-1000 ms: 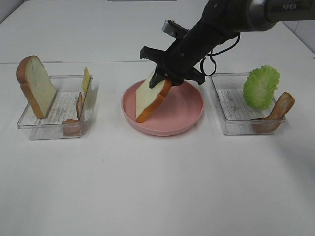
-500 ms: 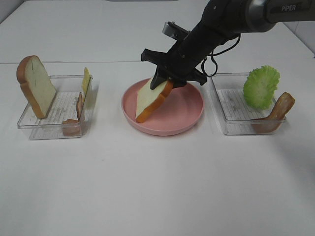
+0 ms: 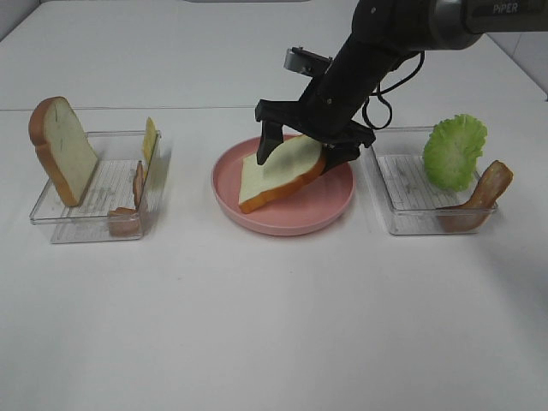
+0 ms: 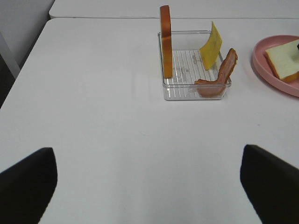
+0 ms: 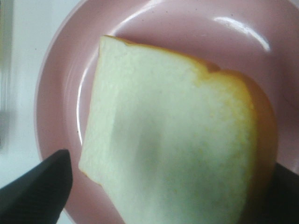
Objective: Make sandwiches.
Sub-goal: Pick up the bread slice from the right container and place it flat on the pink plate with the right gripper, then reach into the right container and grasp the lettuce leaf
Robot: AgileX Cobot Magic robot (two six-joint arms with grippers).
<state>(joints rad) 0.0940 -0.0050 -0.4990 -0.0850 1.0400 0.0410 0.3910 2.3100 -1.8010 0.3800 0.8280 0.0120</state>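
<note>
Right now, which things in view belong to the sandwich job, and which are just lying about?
Belong to the job: plated bread slice; standing bread slice; cheese; left meat strip; lettuce; right meat strip.
Only holding things: pink plate; left tray; right tray.

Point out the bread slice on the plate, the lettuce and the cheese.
bread slice (image 3: 278,169): exterior high view, white face.
lettuce (image 3: 454,152): exterior high view, leaf's middle.
cheese (image 4: 210,45): left wrist view, yellow face.
</note>
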